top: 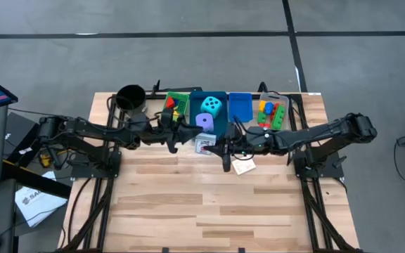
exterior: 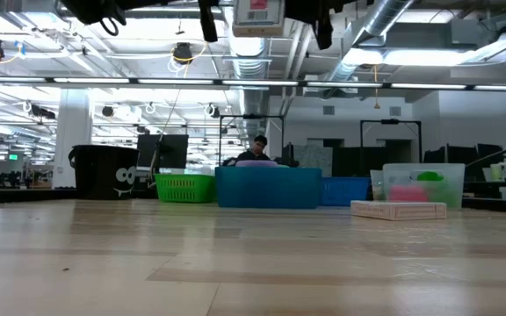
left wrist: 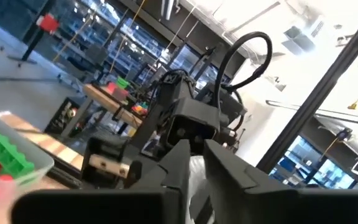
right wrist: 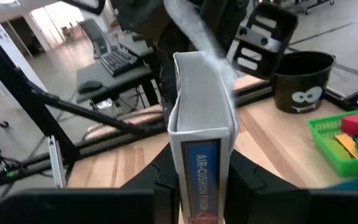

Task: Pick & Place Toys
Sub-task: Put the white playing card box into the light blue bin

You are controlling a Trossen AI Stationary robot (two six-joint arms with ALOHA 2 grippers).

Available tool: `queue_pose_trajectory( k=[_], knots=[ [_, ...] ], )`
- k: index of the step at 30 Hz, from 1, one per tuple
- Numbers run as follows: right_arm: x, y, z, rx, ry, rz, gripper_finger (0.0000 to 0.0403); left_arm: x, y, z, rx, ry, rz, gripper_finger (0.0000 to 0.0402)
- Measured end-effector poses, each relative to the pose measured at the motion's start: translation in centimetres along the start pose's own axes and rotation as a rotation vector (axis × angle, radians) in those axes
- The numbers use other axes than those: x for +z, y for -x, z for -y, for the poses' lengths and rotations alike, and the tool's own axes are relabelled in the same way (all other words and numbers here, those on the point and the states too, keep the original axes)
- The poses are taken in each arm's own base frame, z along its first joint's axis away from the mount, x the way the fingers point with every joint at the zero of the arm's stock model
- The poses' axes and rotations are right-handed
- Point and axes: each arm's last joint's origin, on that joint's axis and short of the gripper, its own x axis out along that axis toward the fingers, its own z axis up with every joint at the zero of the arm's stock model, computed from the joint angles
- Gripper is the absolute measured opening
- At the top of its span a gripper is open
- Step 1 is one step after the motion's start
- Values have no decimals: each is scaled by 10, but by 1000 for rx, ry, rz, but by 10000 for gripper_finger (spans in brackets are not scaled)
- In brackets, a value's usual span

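Observation:
A pack of playing cards (top: 204, 145) is held high above the table between my two grippers; it also shows at the top of the low view (exterior: 257, 13). My right gripper (right wrist: 201, 186) is shut on it, coming from the table's right. My left gripper (left wrist: 196, 168) meets it from the left, its fingers close together on something whitish. A second card pack (top: 243, 166) lies flat on the table. The cyan dotted die (top: 211, 105) and the purple die (top: 204, 121) lie in the teal bin. Coloured bricks lie in the green bin (top: 176, 105) and the clear bin (top: 273, 114). My left gripper pinches a whitish, thin piece (left wrist: 197, 182) at the pack's left end between its two fingers, roughly level, from the table's left. Whether it is wrap or a flap I cannot tell. My right gripper pinches the pack's two broad faces (right wrist: 178, 163) between its two fingers, at the printed end. The fingers come level from the table's right and lie along the pack. The pack is lifted clear of the table and points away toward the left arm.
A black cup (top: 130, 97) stands at the far left of the bin row. A blue bin (top: 240, 105) sits between the teal and clear bins. The wooden tabletop (top: 209, 211) stretches toward the near edge. A person sits in the room behind the bins (exterior: 257, 147).

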Motion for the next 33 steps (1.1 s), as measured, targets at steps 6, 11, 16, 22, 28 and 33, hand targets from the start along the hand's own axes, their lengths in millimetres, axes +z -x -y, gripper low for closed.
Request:
queue_pose_trajectory(
  k=[6,11,16,22,28,33],
  knots=[
    [11,20,1,-23,52,-26,64,6,1,-9,58,26,15,118],
    [20,43,9,-95,95,-71,64,18,3,-20,110,12,62,177],
    [25,65,27,-175,102,-160,64,23,6,-26,142,5,66,200],
    [33,84,61,-332,73,-210,64,21,6,-25,141,7,55,199],
    [39,98,108,-542,-37,-245,64,18,5,-21,130,12,42,190],
    [34,99,152,-634,-240,-309,64,16,5,-19,123,15,32,184]
  ],
)
